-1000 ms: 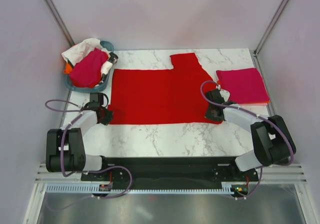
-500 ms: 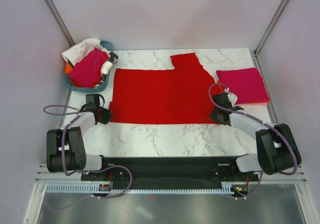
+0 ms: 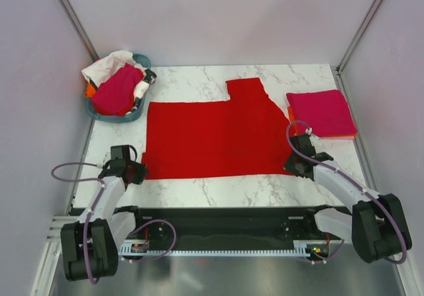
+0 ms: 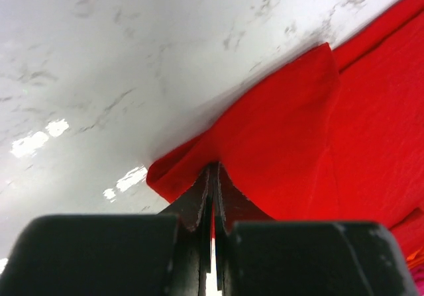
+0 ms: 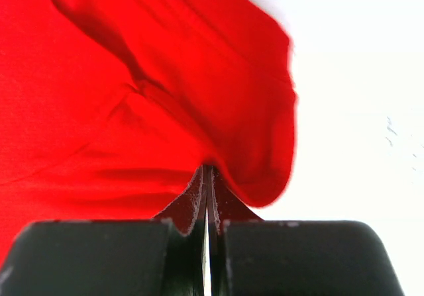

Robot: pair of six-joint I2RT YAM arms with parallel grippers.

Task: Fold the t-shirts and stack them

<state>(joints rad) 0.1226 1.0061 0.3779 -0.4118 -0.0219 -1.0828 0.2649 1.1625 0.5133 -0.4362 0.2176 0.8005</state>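
Red t-shirt (image 3: 212,137) lies spread flat across the middle of the marble table (image 3: 218,189), with one sleeve jutting toward 12 o'clock. At its 3 o'clock, just beside it, a folded magenta t-shirt (image 3: 321,112) rests on an orange layer of which only a thin edge shows. Toward 10 o'clock, near the far-left corner of the red cloth, a teal tub (image 3: 137,114) holds a heap of crumpled shirts (image 3: 118,89) in magenta, white and orange. The left gripper (image 3: 139,173) sits at the red t-shirt's 8 o'clock corner. In its wrist view the jaws are pressed almost together, with a fold of the red hem pinched between them and raised slightly off the marble. The right gripper (image 3: 296,166) sits at the 4 o'clock corner, jaws likewise closed tight on a bunched red edge.
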